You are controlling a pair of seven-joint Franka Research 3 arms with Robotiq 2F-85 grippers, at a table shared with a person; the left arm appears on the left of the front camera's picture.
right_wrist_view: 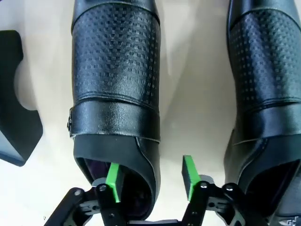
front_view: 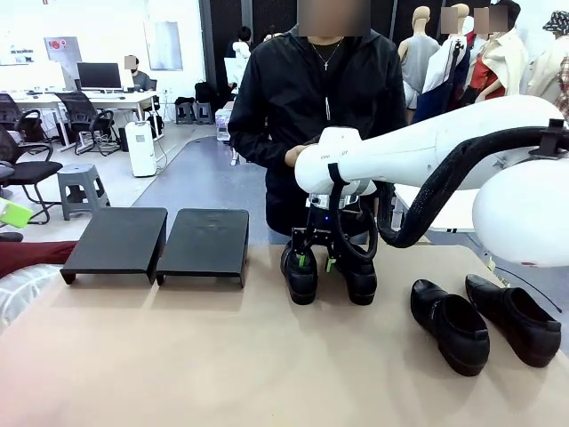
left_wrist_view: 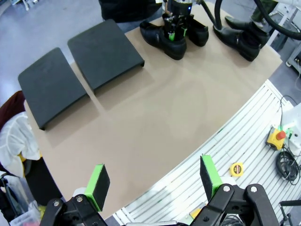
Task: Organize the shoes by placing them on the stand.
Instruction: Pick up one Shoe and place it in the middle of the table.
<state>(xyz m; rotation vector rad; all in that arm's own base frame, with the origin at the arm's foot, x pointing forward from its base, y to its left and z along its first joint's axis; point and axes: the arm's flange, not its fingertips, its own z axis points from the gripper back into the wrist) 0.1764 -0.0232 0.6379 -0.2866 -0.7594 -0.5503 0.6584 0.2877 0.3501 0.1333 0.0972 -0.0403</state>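
- Your right gripper (right_wrist_view: 151,181) straddles a shoe's (right_wrist_view: 115,70) side wall, one pad inside the opening and one outside, with a gap left.
- A second shoe (right_wrist_view: 265,70) stands just beside it.
- Your left gripper (left_wrist_view: 154,181) is spread wide and empty, with the stand (left_wrist_view: 103,52) well ahead of it.

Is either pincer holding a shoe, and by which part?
Nothing gripped yet: the right pincer straddles one shoe at its collar, one pad inside, one outside with a gap. The left pincer is empty.
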